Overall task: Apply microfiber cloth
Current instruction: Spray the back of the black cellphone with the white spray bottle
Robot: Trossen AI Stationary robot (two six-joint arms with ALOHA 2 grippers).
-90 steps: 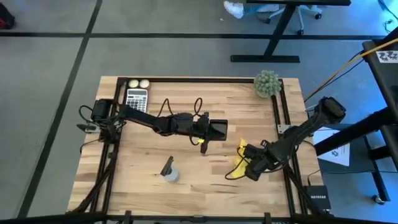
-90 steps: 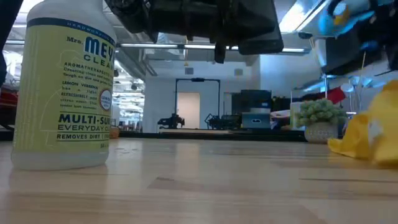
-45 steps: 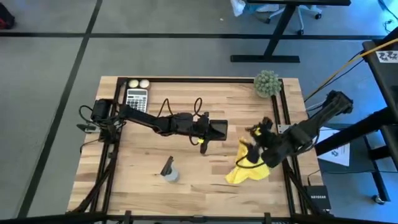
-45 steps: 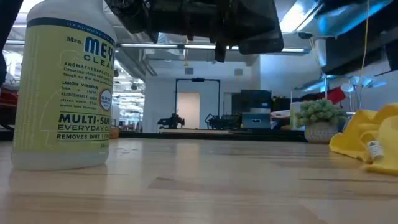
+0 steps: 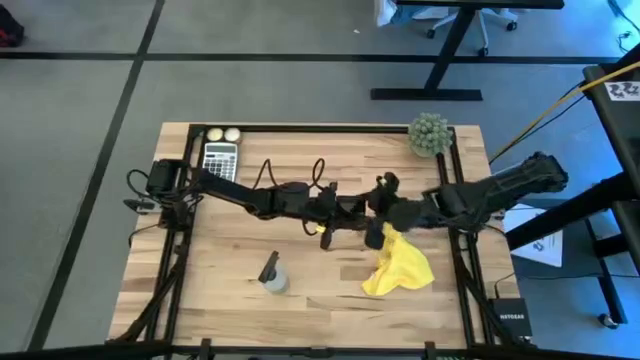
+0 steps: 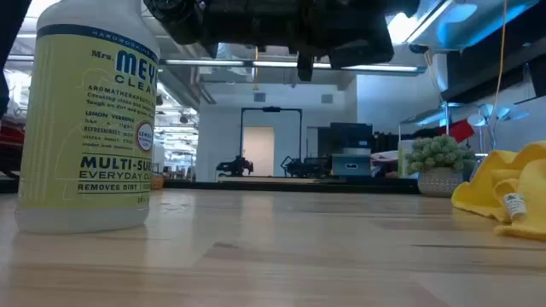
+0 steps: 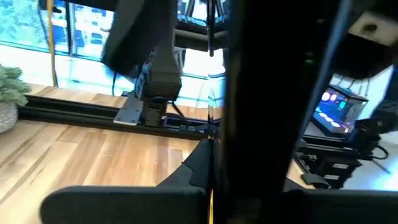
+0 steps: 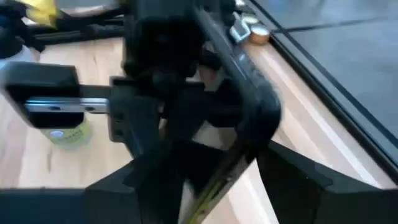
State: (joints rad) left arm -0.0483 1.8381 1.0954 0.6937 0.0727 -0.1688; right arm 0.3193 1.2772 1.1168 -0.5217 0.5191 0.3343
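Seen from above, a wooden table (image 5: 230, 255) with two dark robot arms meeting near its middle. We place everything by the black smartphone (image 5: 352, 207), which is held up off the table.

The left gripper (image 5: 330, 209) reaches in from the left edge and is clamped on the smartphone. In the right wrist view the phone shows edge-on between that gripper's jaws. The right gripper (image 5: 386, 206) has its tip just beside the phone's far end, on the side away from the left arm. We cannot tell whether it is open or closed. It seems to hold nothing, though the close view is too blurred to be sure.

The microfiber cloth (image 5: 401, 268), bright yellow and crumpled, lies on the table near the phone, a little toward the front edge and on the right arm's side. One corner reaches up close under the right gripper. A small grey spray bottle (image 5: 272, 276) stands well apart from the phone, on the left arm's side.

We judge that the cloth has yet to meet the screen. To do this well, the right gripper should pinch a thick fold of cloth. It should then bring a broad, soft face flat against the glass and wipe gently, so the phone does not twist in the left gripper's hold.
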